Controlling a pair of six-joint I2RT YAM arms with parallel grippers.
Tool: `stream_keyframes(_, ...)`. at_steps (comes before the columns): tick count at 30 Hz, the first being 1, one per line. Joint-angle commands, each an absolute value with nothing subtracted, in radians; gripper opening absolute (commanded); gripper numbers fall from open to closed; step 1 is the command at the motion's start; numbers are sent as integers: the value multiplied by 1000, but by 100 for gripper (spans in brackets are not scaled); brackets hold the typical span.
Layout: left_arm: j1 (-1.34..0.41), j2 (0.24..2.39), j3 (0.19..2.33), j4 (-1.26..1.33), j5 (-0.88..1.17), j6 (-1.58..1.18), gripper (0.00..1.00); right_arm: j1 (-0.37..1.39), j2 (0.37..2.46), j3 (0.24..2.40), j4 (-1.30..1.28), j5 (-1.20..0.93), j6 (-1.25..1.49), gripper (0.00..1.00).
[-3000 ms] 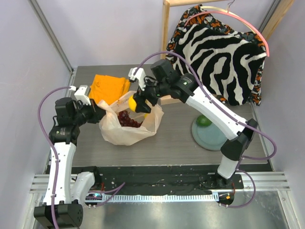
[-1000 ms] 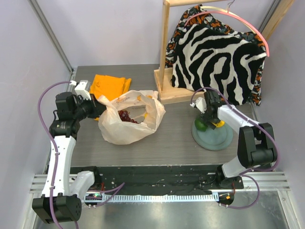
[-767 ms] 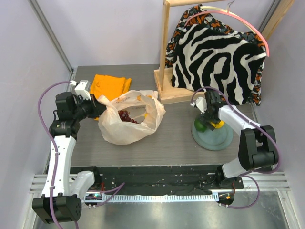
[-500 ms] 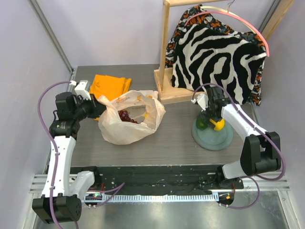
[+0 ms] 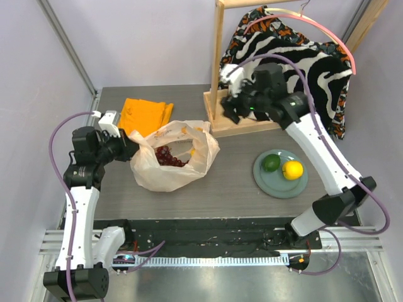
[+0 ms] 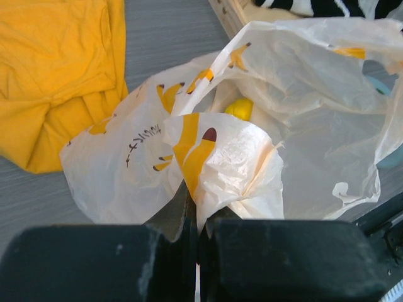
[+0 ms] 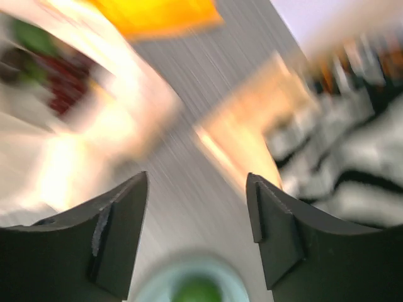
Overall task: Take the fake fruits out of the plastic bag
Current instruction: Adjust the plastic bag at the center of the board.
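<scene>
The plastic bag lies open at the table's left middle, with dark red grapes inside. My left gripper is shut on the bag's left edge. In the left wrist view it pinches a fold of the bag, and a yellow fruit shows inside. A green avocado and a yellow lemon lie on a grey-green plate at the right. My right gripper is open and empty, raised near the wooden rack. Its blurred wrist view shows the open gripper between the bag and the rack.
A folded orange cloth lies behind the bag and shows in the left wrist view. A wooden rack with a zebra-patterned garment stands at the back right. Purple walls close in the table.
My right gripper let go of the lemon on the plate, opened, then rose up and back to the left toward the rack. The left gripper keeps its hold on the bag.
</scene>
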State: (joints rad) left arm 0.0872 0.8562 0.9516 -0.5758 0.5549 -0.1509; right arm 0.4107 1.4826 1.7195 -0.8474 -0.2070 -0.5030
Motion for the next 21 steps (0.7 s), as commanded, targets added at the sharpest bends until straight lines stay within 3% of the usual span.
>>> stream_keyframes(1,86,844,992,-684,525,-43,0,587,1595,1865,-756,-466,-422,66)
stream_keyframes(6,118,903,1069,-810,462,87,0,702,1696,1786,-660,-567,-472,54)
stream_keyframes(9,118,904,1075,-859,443,147,0,733,1724,1654,-583,-572,-514,52)
stream_keyframes(16,118,790,1023,-917,462,132,0,885,1745,1343,-381,-224,-526,54)
stream_keyframes(21,117,695,962,-916,476,144,0,954,1648,1200,-459,-137,-641,55)
